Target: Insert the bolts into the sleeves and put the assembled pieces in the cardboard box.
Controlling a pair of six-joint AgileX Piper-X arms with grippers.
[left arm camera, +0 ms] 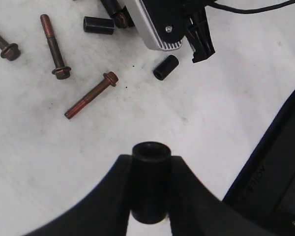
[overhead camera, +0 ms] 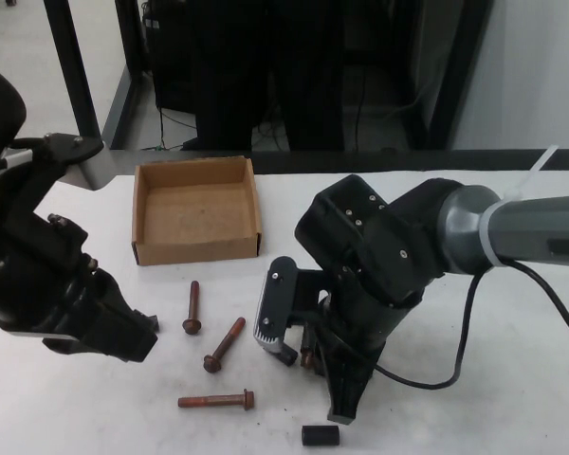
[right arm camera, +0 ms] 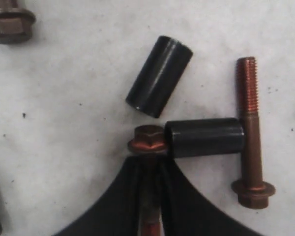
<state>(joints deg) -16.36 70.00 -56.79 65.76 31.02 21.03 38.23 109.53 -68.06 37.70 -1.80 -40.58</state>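
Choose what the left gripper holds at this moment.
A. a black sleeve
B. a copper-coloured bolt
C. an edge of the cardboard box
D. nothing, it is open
A: in the left wrist view the left gripper is shut on a black sleeve, whose open end shows above it.

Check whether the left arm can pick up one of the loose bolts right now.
Probably not: the left gripper is shut on a sleeve, though the nearest bolt lies uncovered on the bench.
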